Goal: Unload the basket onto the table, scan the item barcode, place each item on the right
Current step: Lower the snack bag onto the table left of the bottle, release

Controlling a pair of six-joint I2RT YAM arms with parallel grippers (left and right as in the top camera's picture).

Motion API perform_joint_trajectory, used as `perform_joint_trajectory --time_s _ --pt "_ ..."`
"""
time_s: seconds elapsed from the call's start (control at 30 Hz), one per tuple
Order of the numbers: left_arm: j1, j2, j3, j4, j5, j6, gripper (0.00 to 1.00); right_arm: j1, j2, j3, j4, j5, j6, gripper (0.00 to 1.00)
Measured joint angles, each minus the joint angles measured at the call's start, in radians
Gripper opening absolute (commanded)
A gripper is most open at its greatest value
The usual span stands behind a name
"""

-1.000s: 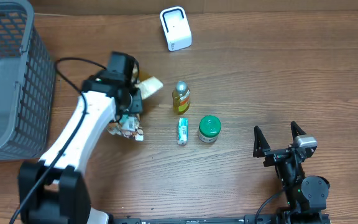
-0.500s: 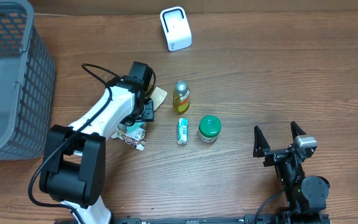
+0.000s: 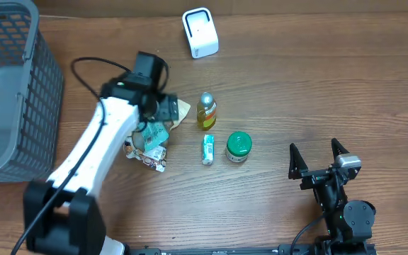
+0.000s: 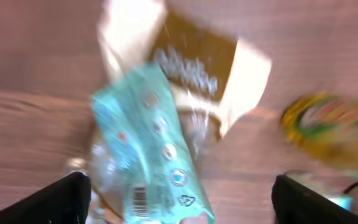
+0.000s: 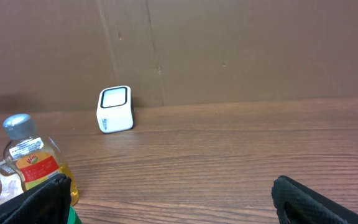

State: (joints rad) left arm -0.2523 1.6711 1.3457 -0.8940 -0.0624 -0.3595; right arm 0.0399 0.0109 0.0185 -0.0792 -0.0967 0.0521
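Left gripper (image 4: 179,198): jaws spread wide, gripping nothing; view blurred.
Packet (image 4: 145,134): teal, lying between those jaws; barcode (image 4: 139,198) smeared, lower end cut off.
Right gripper (image 3: 319,157): spread, empty.
Scanner (image 3: 200,32): well apart.

Evenly, softly lit from above, casting only faint, short shadows on the counter (image 3: 296,85). Sharp overhead and at the right wrist. Heavily motion-blurred at the left wrist, smearing teal packet (image 4: 151,143) and yellow bottle (image 4: 334,127).
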Motion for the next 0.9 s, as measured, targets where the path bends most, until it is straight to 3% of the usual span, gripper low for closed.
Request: perform_joint_trajectory --time_s 0.27,0.37,0.9 --pt "0.330 -0.135 0.067 -0.010 -0.006 0.002 1.00 0.000 0.000 0.000 -0.001 0.000 0.000 1.00" --pt "0.392 -0.134 0.067 -0.049 -0.009 0.002 1.00 0.000 0.000 0.000 -0.001 0.000 0.000 1.00" --pt "0.420 -0.134 0.067 -0.052 -0.009 0.002 1.00 0.000 0.000 0.000 -0.001 0.000 0.000 1.00"
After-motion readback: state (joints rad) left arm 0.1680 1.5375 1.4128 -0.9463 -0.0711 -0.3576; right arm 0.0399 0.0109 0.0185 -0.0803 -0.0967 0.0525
